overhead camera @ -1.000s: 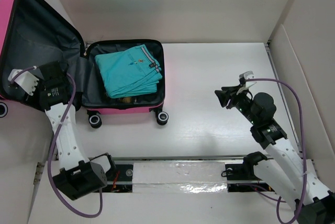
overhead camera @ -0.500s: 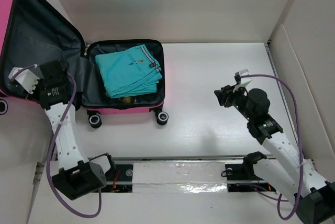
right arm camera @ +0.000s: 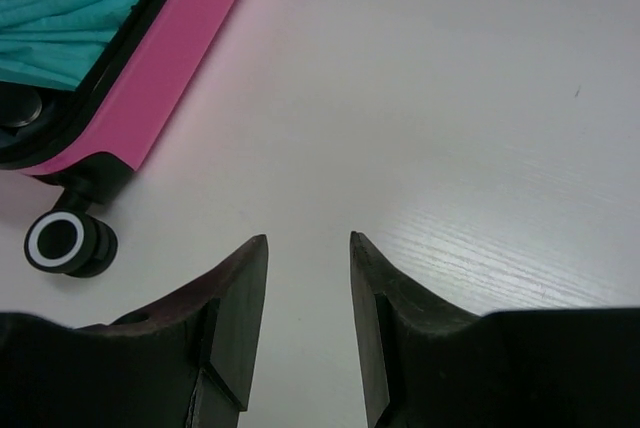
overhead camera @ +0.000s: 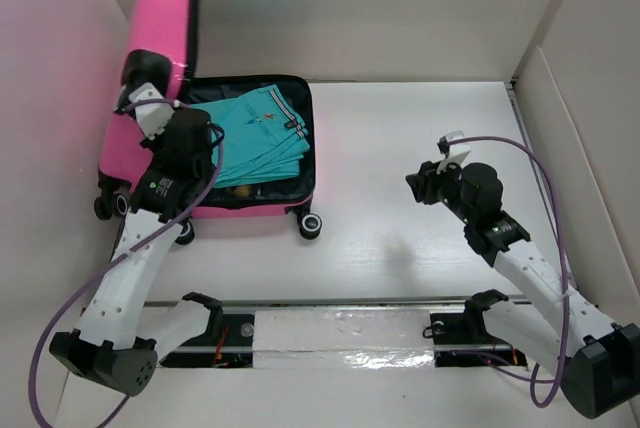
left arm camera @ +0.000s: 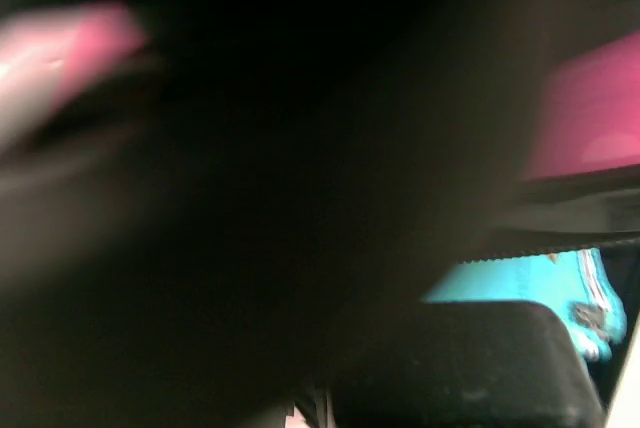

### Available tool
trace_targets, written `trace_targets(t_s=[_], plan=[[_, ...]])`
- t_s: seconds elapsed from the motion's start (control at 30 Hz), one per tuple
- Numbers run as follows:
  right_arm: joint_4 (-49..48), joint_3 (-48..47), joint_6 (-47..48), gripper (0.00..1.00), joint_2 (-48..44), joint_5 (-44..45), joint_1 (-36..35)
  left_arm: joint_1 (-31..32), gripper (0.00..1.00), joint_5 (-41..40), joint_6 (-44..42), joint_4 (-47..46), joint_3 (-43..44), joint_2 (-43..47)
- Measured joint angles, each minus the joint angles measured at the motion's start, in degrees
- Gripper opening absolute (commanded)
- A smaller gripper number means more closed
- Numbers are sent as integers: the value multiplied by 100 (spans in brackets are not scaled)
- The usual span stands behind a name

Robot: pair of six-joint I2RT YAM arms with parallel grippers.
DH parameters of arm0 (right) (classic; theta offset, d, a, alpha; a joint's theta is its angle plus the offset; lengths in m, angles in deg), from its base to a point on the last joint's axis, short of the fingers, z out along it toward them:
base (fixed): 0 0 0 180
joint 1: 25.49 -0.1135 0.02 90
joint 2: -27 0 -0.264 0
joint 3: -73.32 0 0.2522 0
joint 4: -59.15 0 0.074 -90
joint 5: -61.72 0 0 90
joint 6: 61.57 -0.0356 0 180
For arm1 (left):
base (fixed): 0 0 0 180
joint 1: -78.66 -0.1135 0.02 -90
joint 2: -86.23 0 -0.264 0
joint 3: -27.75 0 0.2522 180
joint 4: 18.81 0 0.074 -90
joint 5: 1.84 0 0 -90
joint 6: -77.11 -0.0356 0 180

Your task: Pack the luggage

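The hot-pink luggage [overhead camera: 260, 210] lies open at the back left, with folded teal clothes [overhead camera: 250, 138] in its dark-lined base. Its lid [overhead camera: 155, 38] stands almost upright over the base's left edge. My left gripper [overhead camera: 150, 98] is against the lid's inner edge; its jaws are hidden. The left wrist view is dark and blurred, showing only some pink shell [left arm camera: 590, 118] and teal cloth [left arm camera: 530, 278]. My right gripper [overhead camera: 415, 185] is open and empty over the bare table, right of the luggage. The right wrist view shows the gripper [right arm camera: 308, 238], the pink wall [right arm camera: 170, 58] and a wheel [right arm camera: 65, 241].
White walls enclose the table [overhead camera: 420, 138] on the left, back and right. A metal rail [overhead camera: 330, 333] with both arm bases runs along the near edge. The luggage's black wheels [overhead camera: 310, 225] point toward me.
The lid has swung up from lying open at the left to almost upright. My left arm has moved right and up with it. My right gripper has shifted slightly left.
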Motion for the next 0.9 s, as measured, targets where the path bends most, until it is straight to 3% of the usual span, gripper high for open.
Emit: trace_targets(t_s=[0.17, 0.27, 0.5, 0.7, 0.73, 0.8, 0.83, 0.87, 0.9], plan=[[-4, 0, 0, 45, 153, 122, -35, 949, 0, -140, -144, -682, -522, 15], [-9, 0, 0, 45, 212, 188, -37, 1287, 0, 269, 131, -957, -907, 26], [-22, 0, 0, 45, 415, 310, -46, 1473, 0, 1864, 457, -916, -2385, -28], [-37, -39, 2, 42, 581, 439, -186, 1408, 0, 2240, 575, -1054, -2710, 531], [-35, -48, 4, 40, 625, 481, -223, 1408, 7, 2288, 570, -1108, -2710, 752], [-37, -70, 22, 23, 708, 562, -306, 1408, 25, 2330, 525, -1145, -2708, 1248], [-46, -76, 33, 14, 748, 605, -354, 1408, 41, 2332, 540, -1150, -2706, 1357], [-70, -76, 39, 3, 785, 645, -411, 1408, 46, 2277, 483, -1115, -2653, 1718], [-101, -79, 48, 0, 817, 682, -468, 1408, 50, 2205, 509, -1130, -2601, 1910]])
